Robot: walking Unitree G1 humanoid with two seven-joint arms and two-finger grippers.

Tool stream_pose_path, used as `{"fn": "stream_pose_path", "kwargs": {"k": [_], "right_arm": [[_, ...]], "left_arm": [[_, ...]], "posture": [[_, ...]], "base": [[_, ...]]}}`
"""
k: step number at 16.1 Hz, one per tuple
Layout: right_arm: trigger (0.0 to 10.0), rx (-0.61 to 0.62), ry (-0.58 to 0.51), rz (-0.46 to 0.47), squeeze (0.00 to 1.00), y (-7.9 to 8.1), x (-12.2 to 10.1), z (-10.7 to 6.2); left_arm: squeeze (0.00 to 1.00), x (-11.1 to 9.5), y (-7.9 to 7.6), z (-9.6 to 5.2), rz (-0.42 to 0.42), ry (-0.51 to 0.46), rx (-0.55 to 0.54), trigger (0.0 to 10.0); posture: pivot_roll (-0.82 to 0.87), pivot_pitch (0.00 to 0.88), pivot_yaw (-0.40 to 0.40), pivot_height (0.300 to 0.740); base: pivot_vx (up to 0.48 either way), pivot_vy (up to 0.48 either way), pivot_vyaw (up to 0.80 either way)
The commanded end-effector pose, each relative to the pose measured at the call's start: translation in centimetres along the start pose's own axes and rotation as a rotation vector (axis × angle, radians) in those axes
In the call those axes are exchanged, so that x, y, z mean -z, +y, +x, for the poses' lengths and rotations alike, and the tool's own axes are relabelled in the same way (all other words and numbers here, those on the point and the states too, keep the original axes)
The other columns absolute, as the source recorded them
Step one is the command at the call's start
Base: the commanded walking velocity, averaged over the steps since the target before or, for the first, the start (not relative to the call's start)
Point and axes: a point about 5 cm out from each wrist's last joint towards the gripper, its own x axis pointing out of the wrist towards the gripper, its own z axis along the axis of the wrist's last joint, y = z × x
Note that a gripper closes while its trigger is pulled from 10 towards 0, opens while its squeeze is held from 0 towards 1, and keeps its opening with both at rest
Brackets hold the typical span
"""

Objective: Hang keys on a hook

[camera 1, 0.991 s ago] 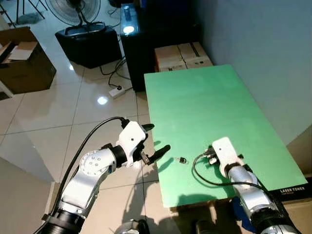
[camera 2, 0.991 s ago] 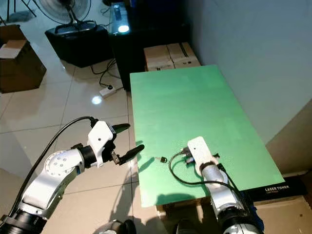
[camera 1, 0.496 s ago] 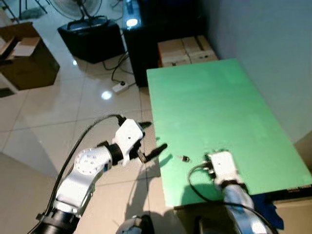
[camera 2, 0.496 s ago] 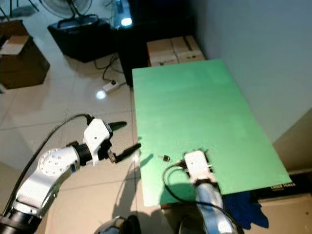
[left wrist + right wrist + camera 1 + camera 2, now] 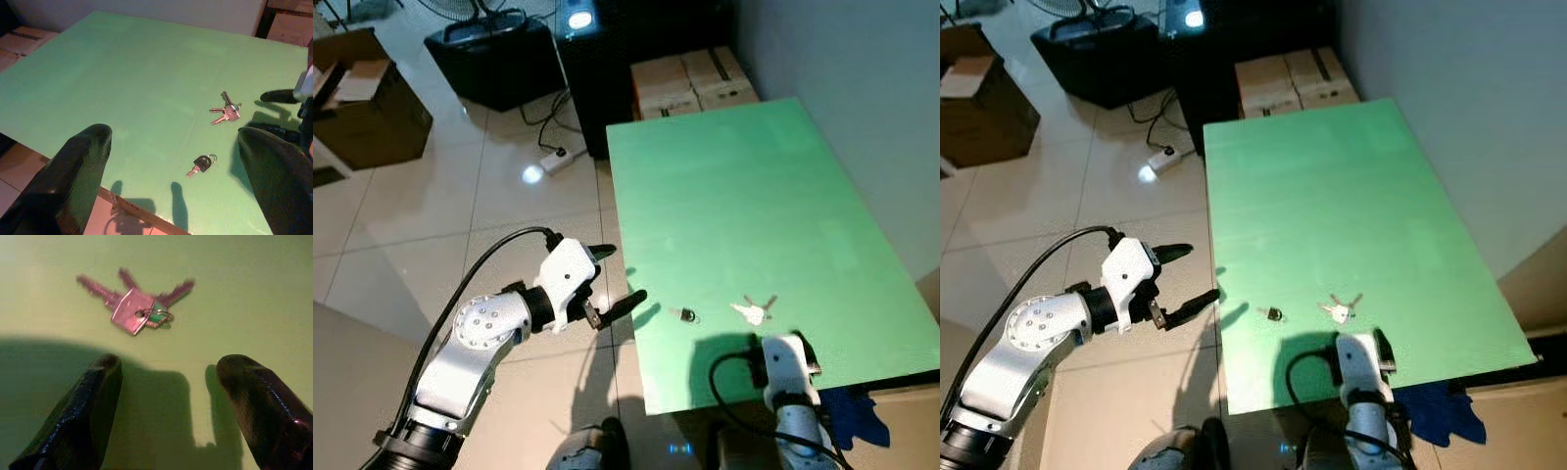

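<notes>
The keys (image 5: 751, 311) lie flat on the green table (image 5: 744, 206) near its front edge, blades fanned toward 12 and 2 o'clock. The right gripper (image 5: 166, 406), fingers spread, hovers just short of them at 6 o'clock. The left gripper (image 5: 610, 284), also spread, hangs off the table's left edge, at 9 o'clock from a small dark-headed key (image 5: 686, 315).

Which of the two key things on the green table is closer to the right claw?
The silver bunch of keys, fanned out just ahead of the right claw; the small dark-headed key lies further left.

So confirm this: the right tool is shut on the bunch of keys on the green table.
Not quite. The right tool is open, its fingers apart and short of the bunch of keys, which lies free on the green table. The right wrist view shows it.
</notes>
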Motion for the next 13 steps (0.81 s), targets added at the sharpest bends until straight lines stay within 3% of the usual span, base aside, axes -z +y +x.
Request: {"fn": "stream_pose_path", "kwargs": {"k": [1, 3, 5, 7, 13], "right_arm": [[10.0, -0.014, 0.042, -0.008, 0.00, 0.6, 0.9, -0.1], [10.0, -0.010, 0.080, 0.018, 0.00, 0.6, 1.4, 0.3], [10.0, -0.004, 0.047, 0.009, 0.00, 0.0, 0.9, 1.1], [10.0, 0.023, -0.029, 0.010, 0.00, -0.9, 0.2, 1.3], [10.0, 0.037, -0.277, 0.060, 0.00, -1.6, -2.4, 0.7]], "left_arm": [[0.00, 0.2, -0.3, -0.4, -0.004, 0.016, 0.010, 10.0], [0.00, 0.2, -0.3, -0.3, -0.004, 0.015, 0.011, 10.0], [0.00, 0.1, -0.3, -0.3, -0.002, 0.014, 0.011, 10.0], [0.00, 0.2, -0.4, -0.4, -0.002, 0.017, 0.013, 10.0], [0.00, 0.4, -1.0, -0.5, -0.008, 0.017, 0.023, 10.0]], "posture": [[0.00, 0.218, 0.174, 0.740], [0.00, 0.211, 0.174, 0.740], [-0.01, 0.202, 0.173, 0.740], [-0.01, 0.192, 0.168, 0.740], [-0.04, 0.164, 0.152, 0.740]], "base": [[0.000, 0.000, 0.00], [0.000, 0.000, 0.00], [0.000, 0.000, 0.00], [0.000, 0.000, 0.00], [0.000, 0.000, 0.00]]}}
